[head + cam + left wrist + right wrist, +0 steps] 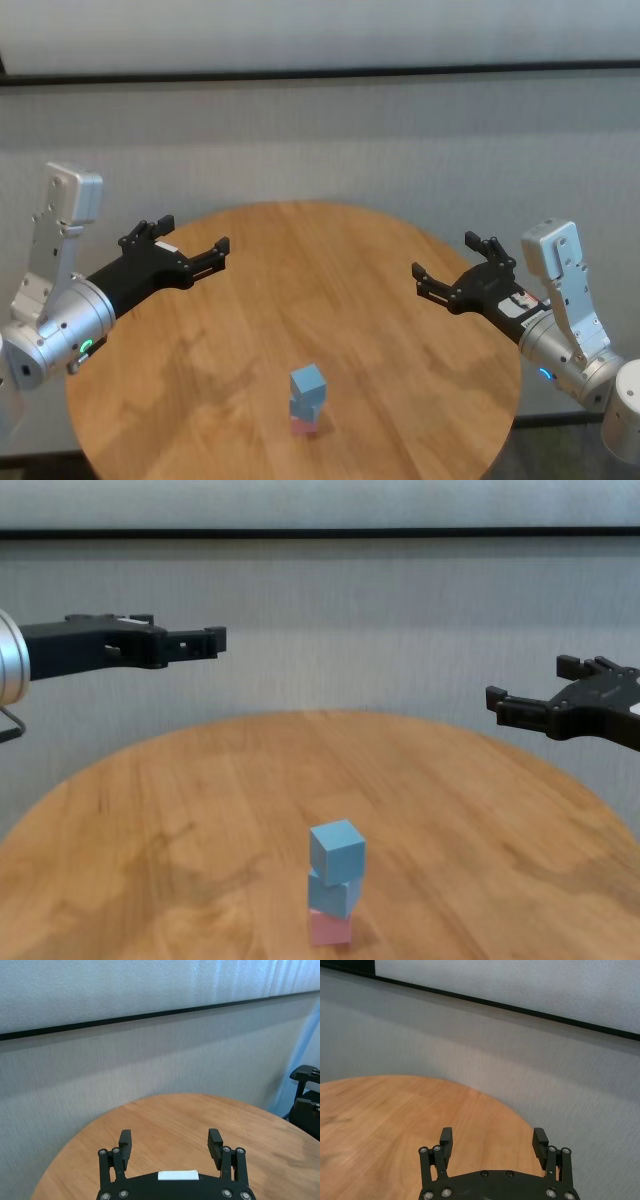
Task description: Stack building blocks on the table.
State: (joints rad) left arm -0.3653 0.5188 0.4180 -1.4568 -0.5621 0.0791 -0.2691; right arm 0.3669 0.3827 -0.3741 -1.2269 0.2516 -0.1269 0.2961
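Blocks stand in one tower near the front edge of the table [150,810], a little right of its middle. The count is three: one pink block [330,927] at the bottom, touching the wood, one light blue block [331,893] on it, and a second light blue block [337,851] on top. The top one is turned a little against the one below, so its corners do not line up.

There are two grippers, and both are raised over the table and well apart from the tower. The left gripper [190,255] is over the left far part of the table, its fingers spread with nothing between them. The right gripper [452,277] is over the right side, also spread and empty.

The stacking looks finished, so the step in hand is probably only to keep away. To do this well, the arms should remain high and go outwards, not across the middle, because a small touch could push the turned top block off. If a correction of the top block is wanted, the gripper should come straight from above and close softly.
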